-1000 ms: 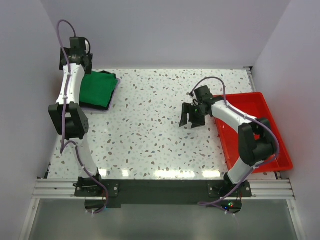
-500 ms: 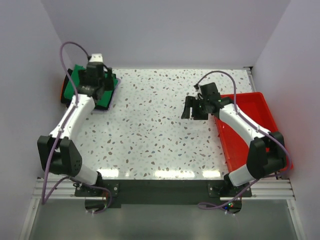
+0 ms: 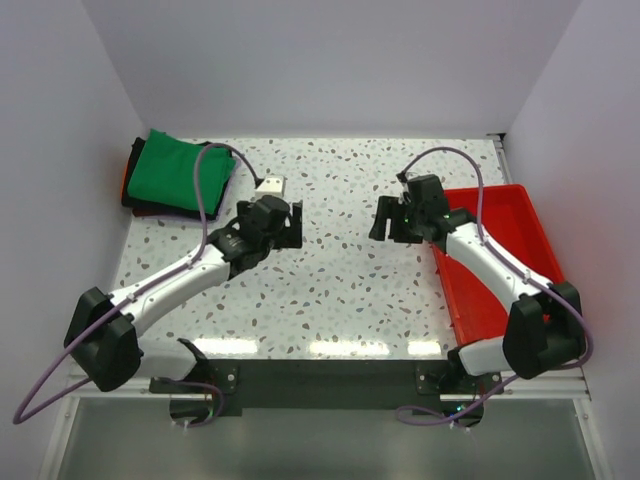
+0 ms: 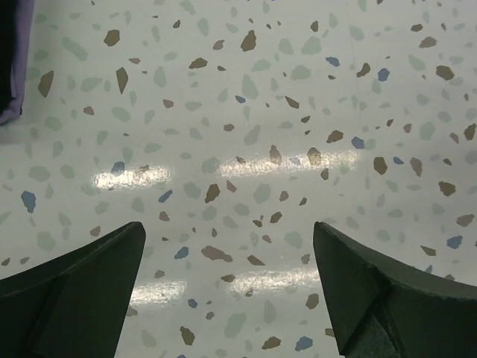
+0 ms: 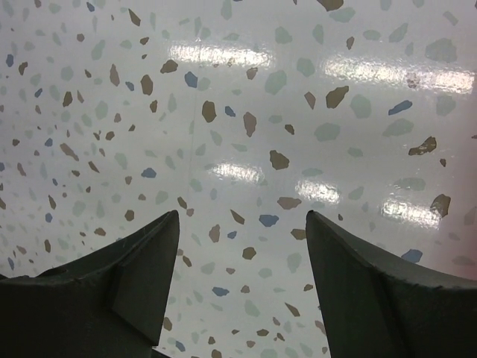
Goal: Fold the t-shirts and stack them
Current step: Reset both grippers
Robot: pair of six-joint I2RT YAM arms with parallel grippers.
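Left gripper point(image 3: 284, 226) spread wide and empty over speckled terrazzo tabletop point(image 3: 330, 285), right gripper point(image 3: 384, 220) likewise wide and empty opposite, folded bright green cloth t-shirt point(image 3: 165, 172) stacked on black t-shirts point(image 3: 150, 206) in far-left corner, well apart from left gripper, red plastic tray point(image 3: 520, 220) at right edge.

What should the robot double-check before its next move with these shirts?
1. Left claw open and holding nothing: ok.
2. Right claw open and holding nothing: ok.
3. Both claws apart from each other, over the speckled table: ok.
4. Green t-shirt folded and lying on top of the black t-shirts in the far left corner: ok.
5. Another shirt waiting to be folded: cannot tell; none shows, but the right arm hides part of the red tray.
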